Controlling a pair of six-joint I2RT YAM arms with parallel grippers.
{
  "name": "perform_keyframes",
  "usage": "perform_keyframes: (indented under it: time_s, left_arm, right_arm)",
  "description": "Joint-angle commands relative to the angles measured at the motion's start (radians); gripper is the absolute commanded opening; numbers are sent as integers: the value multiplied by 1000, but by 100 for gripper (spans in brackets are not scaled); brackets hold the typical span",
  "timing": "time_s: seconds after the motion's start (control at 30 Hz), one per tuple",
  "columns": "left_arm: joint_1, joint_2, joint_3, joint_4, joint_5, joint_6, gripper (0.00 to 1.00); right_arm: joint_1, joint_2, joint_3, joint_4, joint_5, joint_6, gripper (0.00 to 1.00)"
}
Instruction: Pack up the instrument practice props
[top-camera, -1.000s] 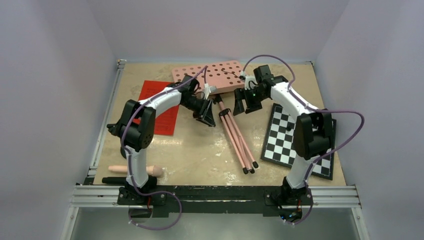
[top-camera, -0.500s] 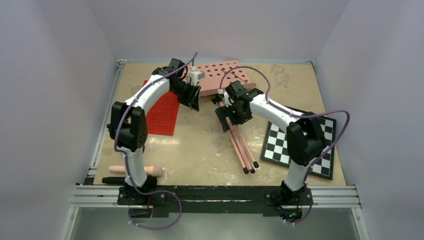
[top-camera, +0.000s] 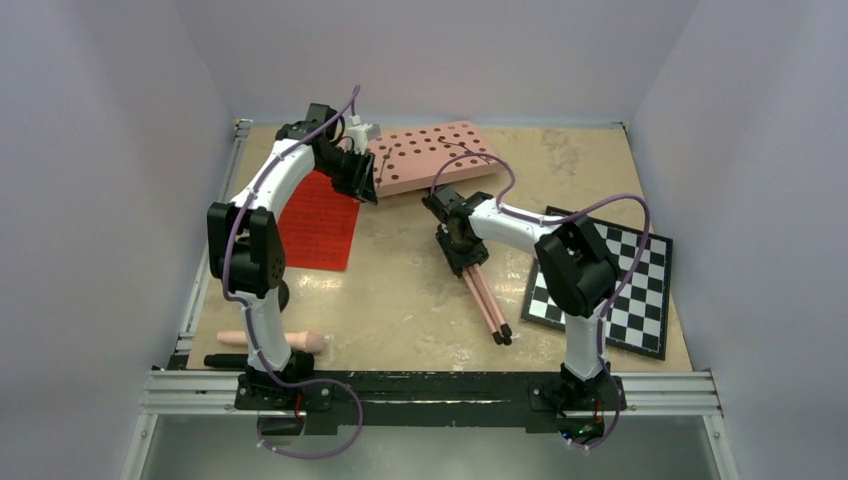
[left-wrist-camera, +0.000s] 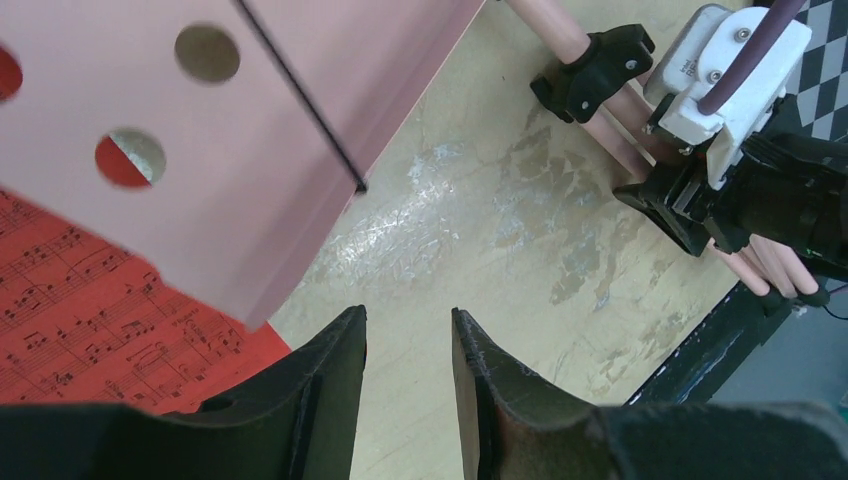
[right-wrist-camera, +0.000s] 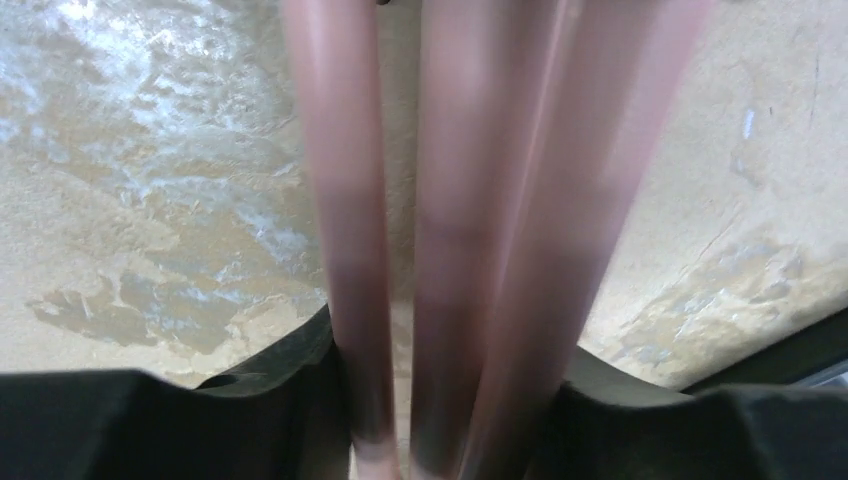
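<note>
Nothing looks packed yet, and no case shows on the desk (top-camera: 400, 290). The pink music stand (top-camera: 430, 155) lies flat mid-desk, its tripod legs (top-camera: 487, 300) clenched between the right fingers (right-wrist-camera: 620, 410). The left fingers (left-wrist-camera: 320, 390) hang released and empty beside its perforated plate, which overlaps the red sheet-music (top-camera: 320, 215). The pink rod (top-camera: 290, 341) and black microphone (top-camera: 225, 361) lie near-left, partly hidden behind the left arm (top-camera: 262, 250).

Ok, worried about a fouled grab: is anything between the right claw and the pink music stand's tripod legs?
Nothing visible. The folded pink tubular legs lie between the right claw's fingers, close against both; a firm grip can't be confirmed.
</note>
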Motion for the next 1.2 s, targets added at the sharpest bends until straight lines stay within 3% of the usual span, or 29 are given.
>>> perform_keyframes:
  time_s: [0.0,0.07,0.1,0.4,0.67,0.7,0.83,0.9,1.07,1.17]
  left_arm:
    - [14,-9,46,-1,57,-42,42]
    - [24,-8,60,6,59,-53,42]
    - [29,-7,67,5,53,-52,42]
    - [85,-10,93,-2,43,-45,42]
    - [95,-40,51,-13,45,-36,42]
    - [95,-41,47,-13,45,-36,42]
    - [95,-58,40,-14,56,-26,44]
    - [98,-70,38,-13,77,-26,46]
    - [108,-95,53,-26,176,-22,47]
    - [118,-113,87,-30,203,-21,55]
  right_arm:
    - [2,17,-23,10,57,57,25]
    - [3,26,-14,20,59,93,5]
    - [5,31,-3,22,65,118,0]
    - [60,23,158,-182,105,557,0]
    - [67,21,142,-202,68,616,0]
    - [65,27,144,-188,64,597,6]
    - [64,30,161,-118,24,464,78]
    - [63,3,172,-104,20,360,96]
    - [18,-154,166,-117,25,151,99]
    - [-55,-258,133,-105,-60,87,99]
